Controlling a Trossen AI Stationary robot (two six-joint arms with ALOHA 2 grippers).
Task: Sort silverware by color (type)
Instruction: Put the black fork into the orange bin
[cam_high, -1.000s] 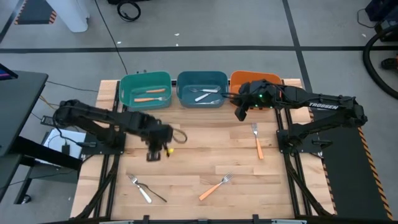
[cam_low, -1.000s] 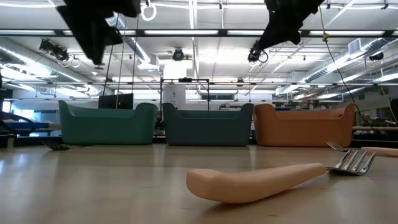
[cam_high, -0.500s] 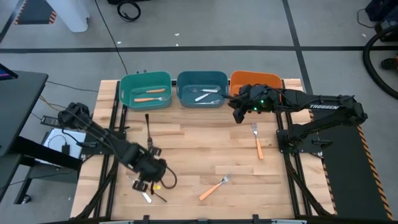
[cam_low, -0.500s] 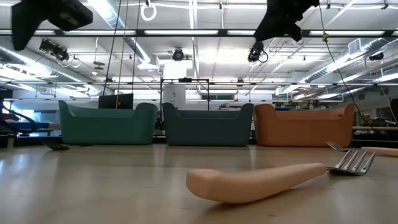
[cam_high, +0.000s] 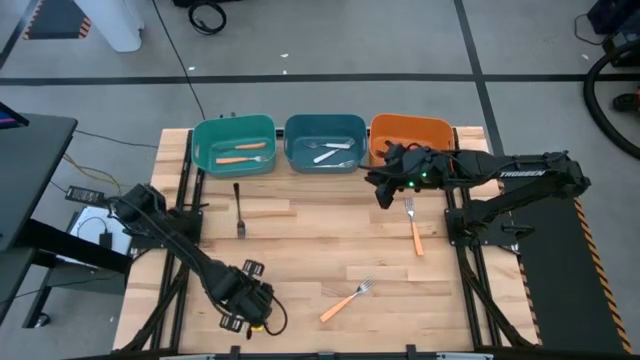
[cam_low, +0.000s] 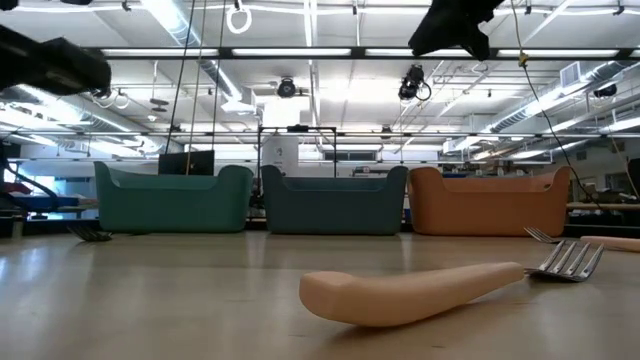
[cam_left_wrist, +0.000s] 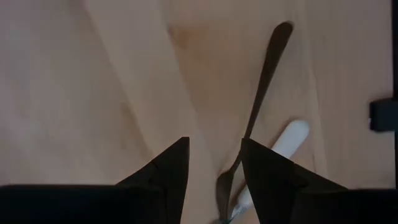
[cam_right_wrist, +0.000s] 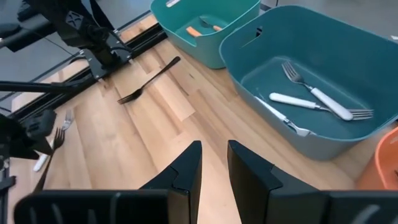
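My left gripper (cam_high: 245, 303) is open at the table's near left, over a crossed pair of forks. In the left wrist view its fingers (cam_left_wrist: 214, 142) stand just above a black fork (cam_left_wrist: 258, 99) that lies on a silver fork's pale handle (cam_left_wrist: 287, 138). My right gripper (cam_high: 384, 192) (cam_right_wrist: 214, 144) hovers slightly open and empty in front of the orange bin (cam_high: 410, 131). Another black fork (cam_high: 238, 208) (cam_right_wrist: 149, 81) lies flat near the green bin (cam_high: 233, 130). Two orange-handled forks (cam_high: 414, 227) (cam_high: 346, 301) lie flat on the wood.
Three bins stand along the far edge. The green one holds an orange-handled fork (cam_high: 243, 157), and the blue one (cam_high: 325, 128) holds silver forks (cam_right_wrist: 314, 99). In the low view, one orange fork (cam_low: 420, 290) lies close to the camera. Bare wood shows at the table's middle.
My left gripper has swept from the table's left middle toward the near edge and come down over the crossed black and silver forks. As the arm left, a black fork came into view on the wood near the green bin.
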